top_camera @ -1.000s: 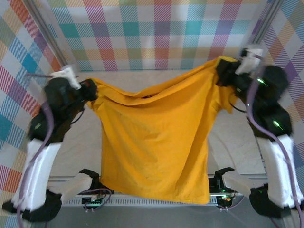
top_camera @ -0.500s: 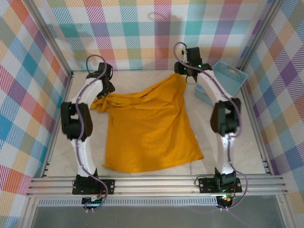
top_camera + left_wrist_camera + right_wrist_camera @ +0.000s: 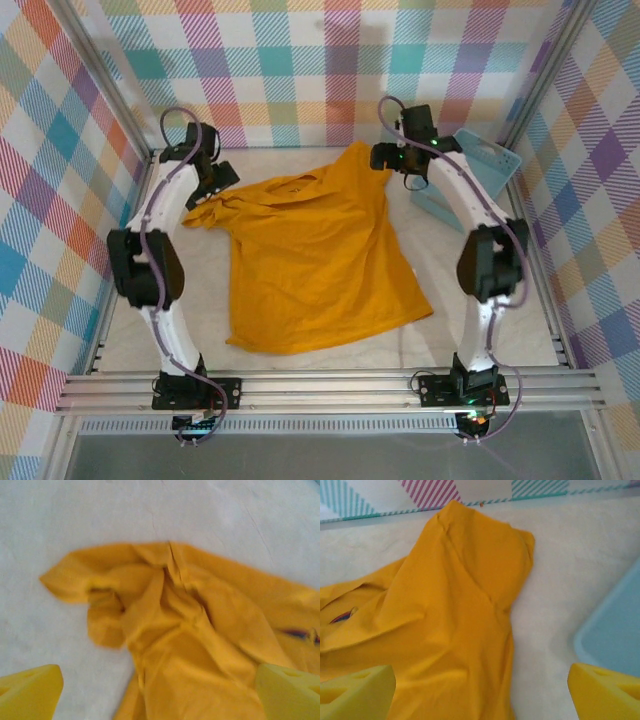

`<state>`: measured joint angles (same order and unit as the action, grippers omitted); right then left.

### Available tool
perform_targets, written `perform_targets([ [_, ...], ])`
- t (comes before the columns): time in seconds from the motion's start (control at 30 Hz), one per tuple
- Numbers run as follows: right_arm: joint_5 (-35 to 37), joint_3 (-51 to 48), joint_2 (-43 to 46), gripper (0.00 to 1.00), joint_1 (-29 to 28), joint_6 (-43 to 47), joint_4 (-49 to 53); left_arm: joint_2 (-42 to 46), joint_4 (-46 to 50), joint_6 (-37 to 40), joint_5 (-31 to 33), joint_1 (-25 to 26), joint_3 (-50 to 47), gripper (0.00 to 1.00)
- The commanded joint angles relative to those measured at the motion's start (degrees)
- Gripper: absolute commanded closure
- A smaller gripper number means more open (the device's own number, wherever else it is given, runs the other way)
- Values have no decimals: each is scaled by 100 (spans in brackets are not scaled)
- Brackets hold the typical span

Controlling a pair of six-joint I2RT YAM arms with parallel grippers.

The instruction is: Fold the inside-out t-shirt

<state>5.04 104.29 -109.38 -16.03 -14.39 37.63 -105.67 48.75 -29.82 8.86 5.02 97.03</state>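
The inside-out t-shirt (image 3: 320, 250) lies spread on the table, plain mustard-orange face up, collar toward the far wall and hem toward the near edge. Its left sleeve (image 3: 100, 590) is bunched and creased; its right sleeve (image 3: 485, 545) lies flatter by the back wall. My left gripper (image 3: 215, 180) hovers open over the left shoulder, its yellow fingers (image 3: 30, 690) wide apart and nothing between them. My right gripper (image 3: 385, 155) hovers open over the right shoulder, its fingers (image 3: 355, 692) likewise spread and free of the cloth. A dark scrap shows at the neck opening (image 3: 297, 634).
A light blue basket (image 3: 470, 175) leans at the back right, close to the right arm and the shirt's right sleeve; its edge (image 3: 615, 625) is near my right finger. Checked walls enclose the table on three sides. A metal rail (image 3: 320, 385) runs along the near edge.
Both grippers carried the hanging shirt to the far side, lowered it and opened. The shirt dropped out of both grips and now lies on the table.
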Motion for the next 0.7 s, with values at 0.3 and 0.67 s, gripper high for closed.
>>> perform_targets([
  [0.3,-679,-4422,2833,13,-803,-1202,344,2612,-683,-452,-120,2015,-3570,4],
  [0.67,-1020,-6157,3060,29,-963,-2028,-99,2329,-1210,-835,260,3328,-4736,4],
])
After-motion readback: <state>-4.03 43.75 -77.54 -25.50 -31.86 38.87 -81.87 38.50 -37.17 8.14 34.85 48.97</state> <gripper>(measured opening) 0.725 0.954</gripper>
